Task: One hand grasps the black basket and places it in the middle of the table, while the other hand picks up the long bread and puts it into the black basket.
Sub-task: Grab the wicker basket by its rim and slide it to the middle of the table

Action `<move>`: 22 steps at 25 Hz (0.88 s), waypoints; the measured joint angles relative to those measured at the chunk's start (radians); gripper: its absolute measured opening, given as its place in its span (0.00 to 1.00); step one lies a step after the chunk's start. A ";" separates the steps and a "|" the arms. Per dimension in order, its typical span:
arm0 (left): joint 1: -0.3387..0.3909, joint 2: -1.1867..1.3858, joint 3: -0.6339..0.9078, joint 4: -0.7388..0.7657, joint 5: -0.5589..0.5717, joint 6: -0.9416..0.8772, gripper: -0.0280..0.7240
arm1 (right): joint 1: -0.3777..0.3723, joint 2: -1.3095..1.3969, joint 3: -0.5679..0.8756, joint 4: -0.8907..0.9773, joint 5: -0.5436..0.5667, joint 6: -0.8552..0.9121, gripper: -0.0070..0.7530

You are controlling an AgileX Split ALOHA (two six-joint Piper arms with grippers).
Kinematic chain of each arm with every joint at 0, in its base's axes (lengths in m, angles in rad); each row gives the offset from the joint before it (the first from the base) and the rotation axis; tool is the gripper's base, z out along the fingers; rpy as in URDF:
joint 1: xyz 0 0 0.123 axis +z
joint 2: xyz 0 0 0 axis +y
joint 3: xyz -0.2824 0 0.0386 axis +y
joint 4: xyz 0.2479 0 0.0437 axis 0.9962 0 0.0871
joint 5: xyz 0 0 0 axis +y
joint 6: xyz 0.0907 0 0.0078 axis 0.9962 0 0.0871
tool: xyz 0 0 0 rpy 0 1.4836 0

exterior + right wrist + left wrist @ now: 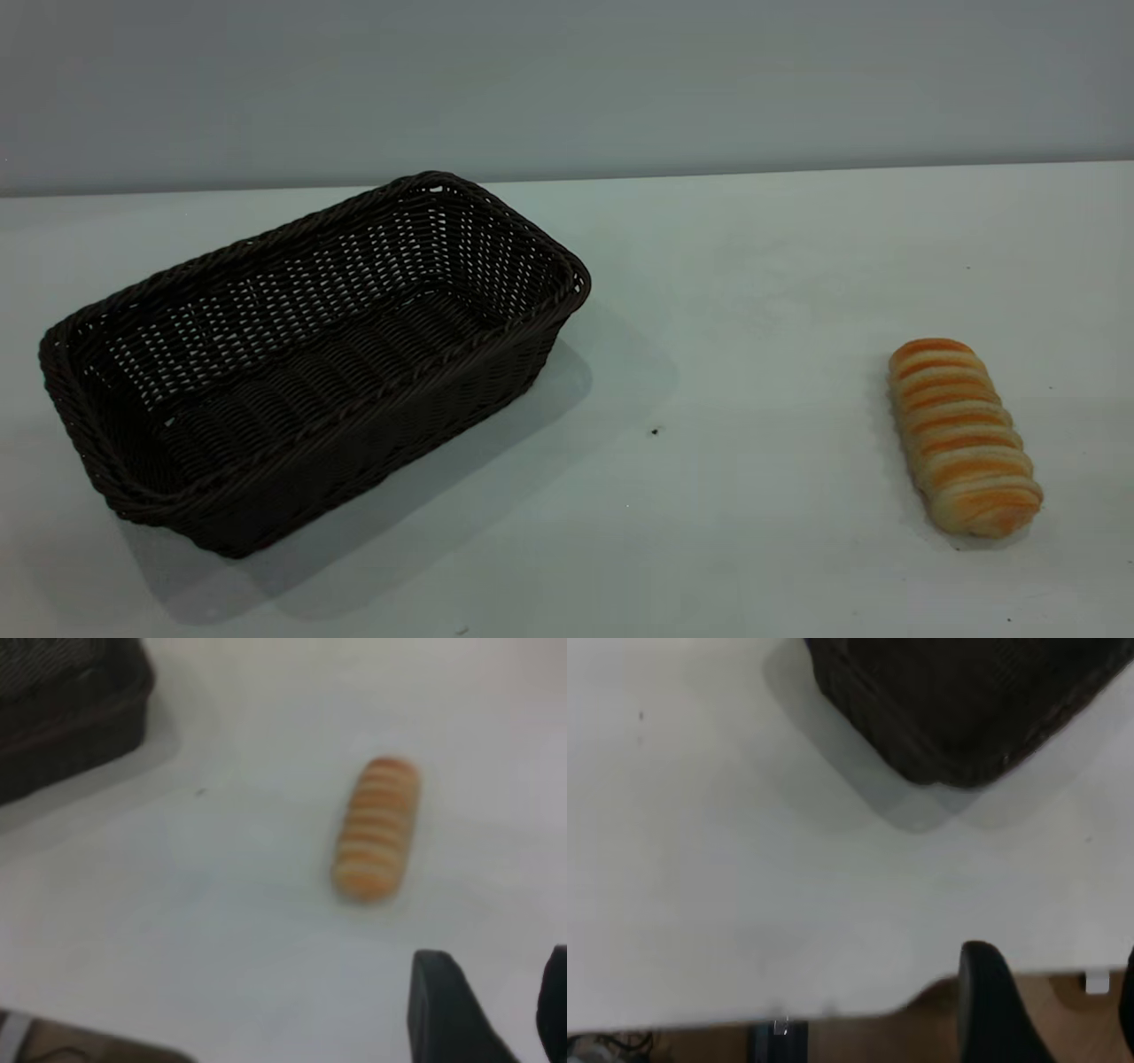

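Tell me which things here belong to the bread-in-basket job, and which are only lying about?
For the job:
- black basket, empty, at the table's left
- long bread, lying on the table at the right
- table
- left gripper and right gripper, both away from their things

Only lying about:
- small dark speck on the table between basket and bread

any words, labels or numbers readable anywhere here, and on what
None. The black basket, the long bread and the white table carry no print, label or number in any view. The few dark marks on the table are specks, not text.
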 joint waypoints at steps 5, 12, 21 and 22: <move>0.000 0.215 -0.001 0.001 -0.178 -0.053 0.59 | 0.000 0.185 0.000 -0.039 -0.098 -0.001 0.39; 0.000 0.561 -0.001 0.005 -0.363 -0.068 0.59 | 0.000 0.394 0.000 -0.041 -0.254 -0.014 0.54; 0.000 0.967 -0.006 0.003 -0.567 -0.202 0.59 | 0.000 0.435 0.000 -0.038 -0.299 -0.014 0.54; 0.000 1.008 -0.012 0.002 -0.583 -0.208 0.59 | 0.000 0.435 0.000 -0.038 -0.299 -0.014 0.54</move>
